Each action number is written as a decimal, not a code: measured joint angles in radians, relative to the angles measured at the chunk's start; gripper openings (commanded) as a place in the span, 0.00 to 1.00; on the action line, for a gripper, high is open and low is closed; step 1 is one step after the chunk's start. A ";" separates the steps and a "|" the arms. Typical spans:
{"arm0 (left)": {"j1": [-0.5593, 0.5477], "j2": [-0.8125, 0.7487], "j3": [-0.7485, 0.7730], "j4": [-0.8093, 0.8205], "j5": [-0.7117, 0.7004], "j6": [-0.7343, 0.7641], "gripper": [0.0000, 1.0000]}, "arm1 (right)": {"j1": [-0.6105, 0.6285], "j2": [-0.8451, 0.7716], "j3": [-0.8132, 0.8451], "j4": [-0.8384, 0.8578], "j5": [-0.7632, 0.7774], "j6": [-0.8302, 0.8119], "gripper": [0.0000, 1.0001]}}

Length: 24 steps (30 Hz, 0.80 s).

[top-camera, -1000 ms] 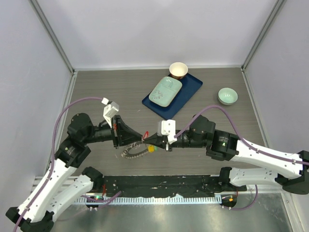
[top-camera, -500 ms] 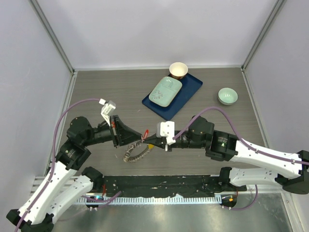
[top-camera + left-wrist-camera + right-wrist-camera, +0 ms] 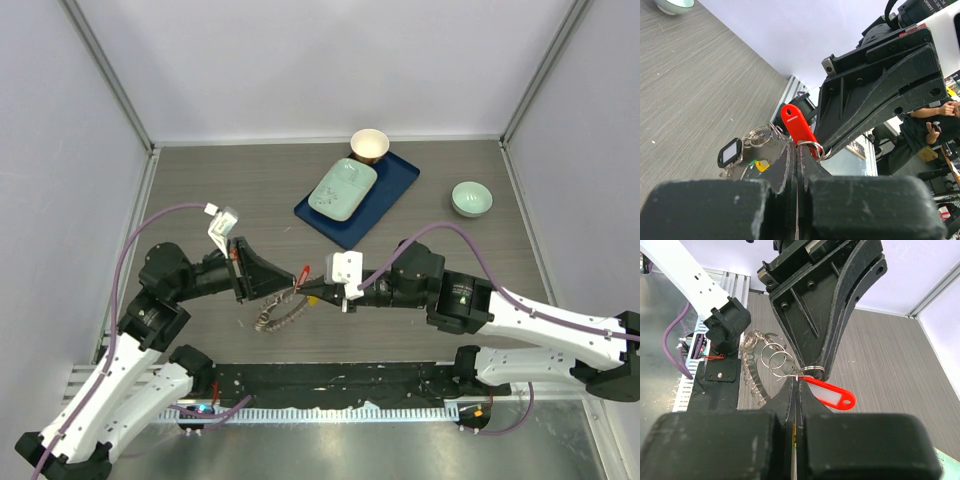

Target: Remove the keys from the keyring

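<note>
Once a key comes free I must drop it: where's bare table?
Bare: table left of blue tray, and between tray and green bowl. Crowded: near centre, left end effector and right end effector pinching red key by keyring.

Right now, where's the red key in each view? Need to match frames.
Top external: red key centre-left, between the two arms.
Left wrist: red key at centre, pointing up-left.
Right wrist: red key right of centre, lying sideways.
Shared landmark: the keyring, right beside it in all three.
</note>
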 measured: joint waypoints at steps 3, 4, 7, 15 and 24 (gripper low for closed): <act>0.000 -0.013 -0.022 0.036 0.002 -0.008 0.00 | 0.002 -0.001 0.000 0.000 0.010 0.001 0.01; 0.000 -0.016 -0.027 0.045 0.003 -0.013 0.00 | 0.002 -0.001 0.000 0.000 0.011 0.001 0.01; 0.000 -0.014 -0.039 0.073 0.006 -0.035 0.00 | 0.003 -0.003 0.000 -0.001 0.014 0.001 0.01; 0.005 0.006 -0.044 0.111 0.011 -0.078 0.00 | 0.003 -0.005 0.000 -0.001 0.031 0.001 0.01; 0.005 0.027 -0.044 0.105 0.009 -0.103 0.00 | 0.006 -0.003 0.000 -0.017 0.063 -0.015 0.01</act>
